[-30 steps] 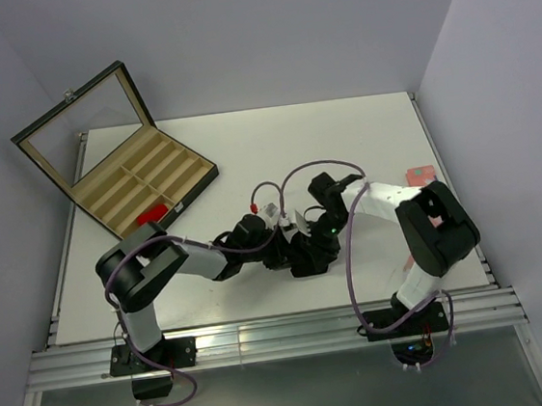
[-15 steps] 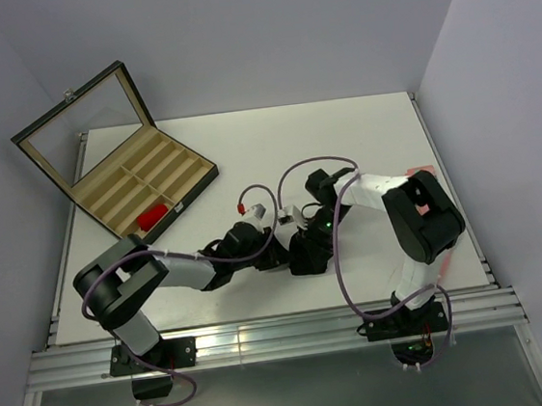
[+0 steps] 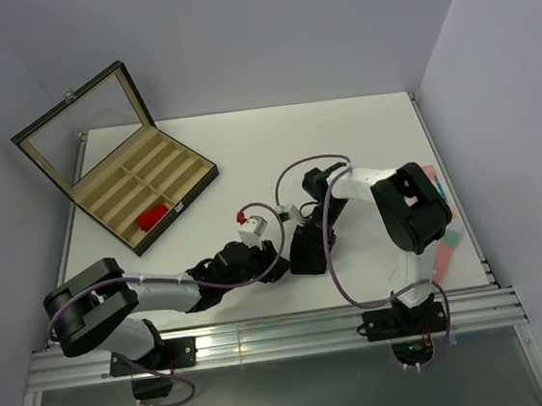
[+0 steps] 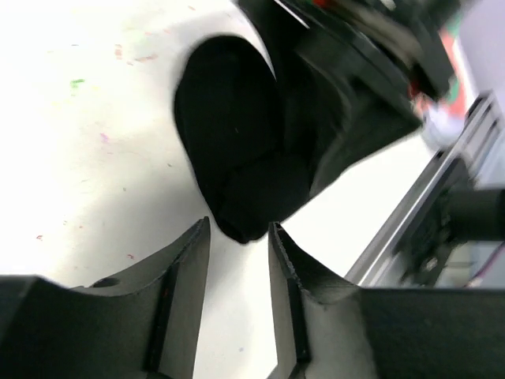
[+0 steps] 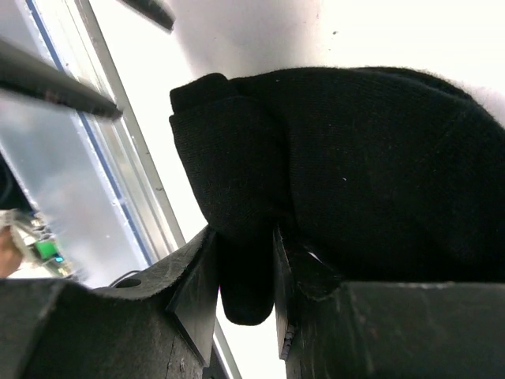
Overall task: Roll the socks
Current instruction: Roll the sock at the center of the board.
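The black sock [image 3: 305, 254] lies bunched on the table between the two arms. My right gripper [image 3: 306, 240] is shut on it: in the right wrist view a fold of the black sock [image 5: 371, 158] is pinched between the jaws of the right gripper [image 5: 243, 237]. My left gripper [image 3: 275, 263] is open just left of it. In the left wrist view the tip of the black sock [image 4: 237, 142] sits at the fingertips of the left gripper [image 4: 239, 227], with nothing gripped. The red sock [image 3: 152, 216] lies in a compartment of the wooden box.
The open wooden box [image 3: 201, 178] with several compartments stands at the back left, its glass lid [image 3: 84, 126] raised. A salmon-pink sock [image 3: 445, 249] lies at the right edge, partly behind the right arm. The metal rail [image 3: 266, 339] runs along the near edge.
My left gripper has opened and let go of the black sock, and the left arm has drawn up and a little to the left. The right gripper keeps its hold.
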Robot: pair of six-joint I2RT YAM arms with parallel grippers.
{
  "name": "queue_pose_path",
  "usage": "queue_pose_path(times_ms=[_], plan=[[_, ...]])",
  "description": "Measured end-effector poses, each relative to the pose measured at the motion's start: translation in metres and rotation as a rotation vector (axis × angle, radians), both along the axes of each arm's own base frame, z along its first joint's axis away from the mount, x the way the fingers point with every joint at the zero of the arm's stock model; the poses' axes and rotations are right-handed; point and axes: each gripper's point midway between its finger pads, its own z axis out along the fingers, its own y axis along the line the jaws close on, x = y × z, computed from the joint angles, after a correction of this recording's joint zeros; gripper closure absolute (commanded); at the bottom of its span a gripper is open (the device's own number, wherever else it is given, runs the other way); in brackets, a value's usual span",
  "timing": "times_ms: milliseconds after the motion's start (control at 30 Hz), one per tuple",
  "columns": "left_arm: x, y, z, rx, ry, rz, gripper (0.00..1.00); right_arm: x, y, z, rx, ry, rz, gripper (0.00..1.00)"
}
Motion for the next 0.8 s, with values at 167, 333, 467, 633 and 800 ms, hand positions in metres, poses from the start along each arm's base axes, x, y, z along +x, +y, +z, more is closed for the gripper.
queue_pose_path(times_ms=[167,333,467,633,800], plan=[[-0.011,-0.005,-0.001,0.074,-0.123,-0.079,0.55,-0.001,0.000,0.000,-0.033,0.052,-0.022,0.70],[-0.004,-0.015,0.011,0.135,-0.227,-0.129,0.54,-0.003,0.000,0.000,-0.062,0.101,-0.043,0.69],[0.006,-0.032,0.037,0.146,-0.313,-0.167,0.53,-0.003,0.000,0.000,-0.080,0.121,-0.057,0.69],[0.009,-0.050,0.037,0.196,-0.350,-0.248,0.51,-0.003,0.000,0.000,-0.095,0.141,-0.068,0.69],[0.000,-0.051,0.007,0.289,-0.311,-0.347,0.51,-0.003,0.000,0.000,-0.103,0.145,-0.073,0.69]])
